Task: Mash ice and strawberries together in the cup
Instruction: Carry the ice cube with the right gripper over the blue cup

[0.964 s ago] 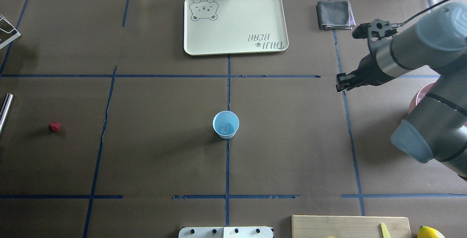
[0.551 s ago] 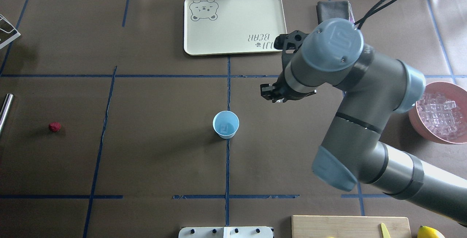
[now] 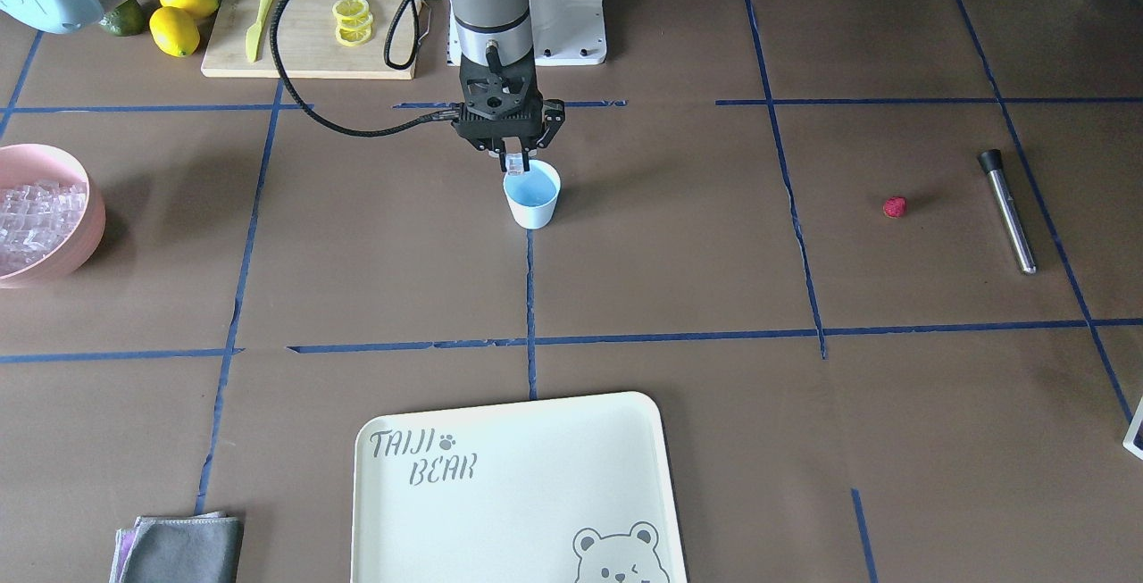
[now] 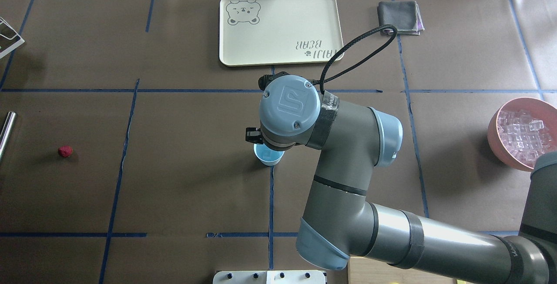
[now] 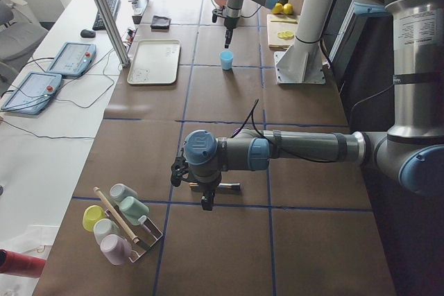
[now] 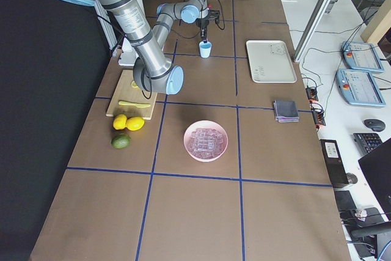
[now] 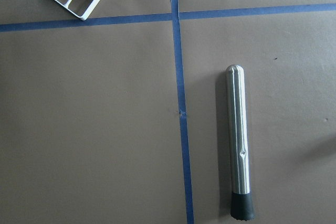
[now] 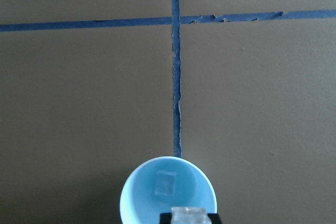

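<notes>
The pale-blue cup point(image 3: 532, 199) stands at the table's middle, with one clear ice cube point(image 8: 165, 182) lying inside it. My right gripper point(image 3: 515, 163) hangs just above the cup's rim, shut on a second ice cube point(image 8: 188, 215). In the overhead view the wrist hides most of the cup point(image 4: 267, 158). The red strawberry point(image 3: 894, 206) lies alone far over on my left side point(image 4: 65, 151). My left gripper point(image 5: 206, 202) shows only in the exterior left view, above a steel muddler point(image 7: 239, 145); I cannot tell whether it is open or shut.
A pink bowl point(image 4: 494, 129) full of ice cubes sits at the right edge. A cream tray point(image 4: 280, 27) and a grey cloth point(image 4: 399, 16) lie at the far side. A cutting board point(image 3: 308, 20) with lemon slices, lemons point(image 3: 174, 29) and a cup rack point(image 5: 121, 223) are nearby.
My right arm has swung left from beside the pink bowl to just above the cup. The cup, the strawberry and the muddler have not moved.
</notes>
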